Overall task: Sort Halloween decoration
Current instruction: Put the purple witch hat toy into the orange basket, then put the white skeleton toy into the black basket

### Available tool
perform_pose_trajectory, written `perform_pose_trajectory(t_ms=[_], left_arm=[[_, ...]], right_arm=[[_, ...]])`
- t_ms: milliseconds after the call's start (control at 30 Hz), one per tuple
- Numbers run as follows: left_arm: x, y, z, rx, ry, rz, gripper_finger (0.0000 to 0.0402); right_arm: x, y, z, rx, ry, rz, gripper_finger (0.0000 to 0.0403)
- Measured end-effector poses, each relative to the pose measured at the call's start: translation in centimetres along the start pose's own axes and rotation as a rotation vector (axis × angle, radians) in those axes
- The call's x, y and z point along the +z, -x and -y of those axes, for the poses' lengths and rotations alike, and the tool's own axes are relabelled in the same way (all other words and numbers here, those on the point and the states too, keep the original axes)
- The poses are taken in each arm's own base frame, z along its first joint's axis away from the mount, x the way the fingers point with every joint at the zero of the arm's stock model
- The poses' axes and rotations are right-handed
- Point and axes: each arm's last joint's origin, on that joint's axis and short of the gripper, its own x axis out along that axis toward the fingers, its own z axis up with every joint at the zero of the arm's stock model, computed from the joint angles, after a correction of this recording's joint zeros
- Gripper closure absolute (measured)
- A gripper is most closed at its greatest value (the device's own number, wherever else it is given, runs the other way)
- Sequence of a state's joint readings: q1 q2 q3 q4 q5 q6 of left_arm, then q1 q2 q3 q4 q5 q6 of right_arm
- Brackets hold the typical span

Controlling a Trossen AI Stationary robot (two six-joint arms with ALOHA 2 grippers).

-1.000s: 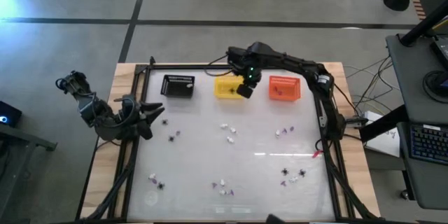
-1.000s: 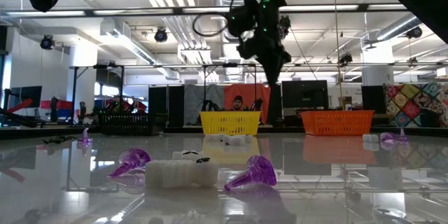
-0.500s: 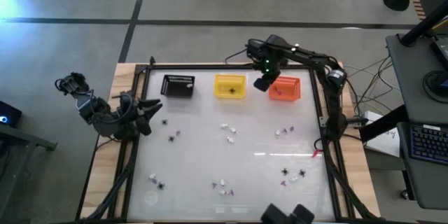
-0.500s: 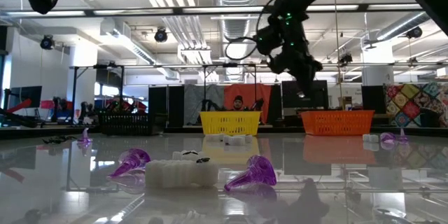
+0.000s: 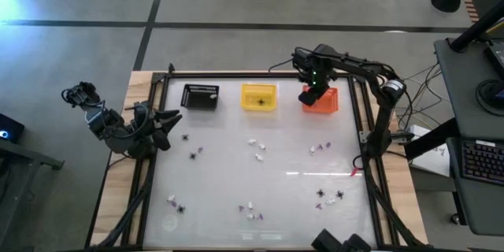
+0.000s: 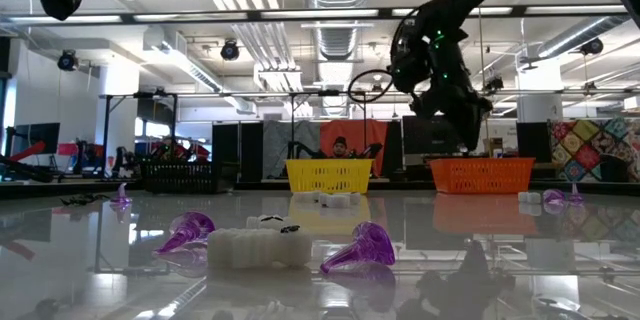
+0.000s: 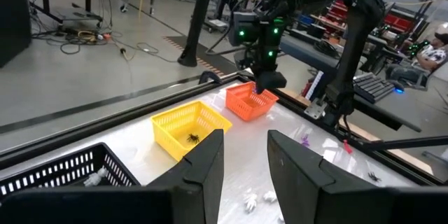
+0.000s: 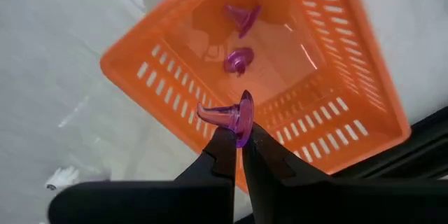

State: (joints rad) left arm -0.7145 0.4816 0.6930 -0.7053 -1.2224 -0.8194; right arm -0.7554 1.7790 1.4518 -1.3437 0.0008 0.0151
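Right gripper [image 8: 236, 140], pinching a purple witch hat [image 8: 229, 117], should centre over the orange basket [image 8: 350, 122] before releasing; left gripper [image 7: 245, 150] waits part-open

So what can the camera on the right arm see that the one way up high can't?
Only the right wrist view shows the right gripper shut on a purple bit, with two more purple bits lying inside the orange basket. Only the high view shows the left gripper waiting at the table's left edge, the black basket, the yellow basket and the scattered trinkets. Both show the orange basket.
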Motion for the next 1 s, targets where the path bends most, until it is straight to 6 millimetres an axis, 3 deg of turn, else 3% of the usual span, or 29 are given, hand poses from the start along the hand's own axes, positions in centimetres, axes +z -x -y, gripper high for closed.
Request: perform_pose_trajectory(t_ms=[267,733,1000], left_arm=[[0.0,0.0,0.0,0.003,0.007,0.002,0.0308],[-0.1,-0.3,0.3,0.021,0.022,0.005,0.0308],[-0.6,-0.8,1.5,0.021,0.022,-0.005,0.0308]], right_arm=[[0.6,-1.2,0.0,-0.002,0.033,0.035,0.0389],[0.7,-1.6,0.1,-0.04,0.015,0.05,0.0338],[0.4,-1.6,0.1,-0.034,-0.027,0.017,0.031]])
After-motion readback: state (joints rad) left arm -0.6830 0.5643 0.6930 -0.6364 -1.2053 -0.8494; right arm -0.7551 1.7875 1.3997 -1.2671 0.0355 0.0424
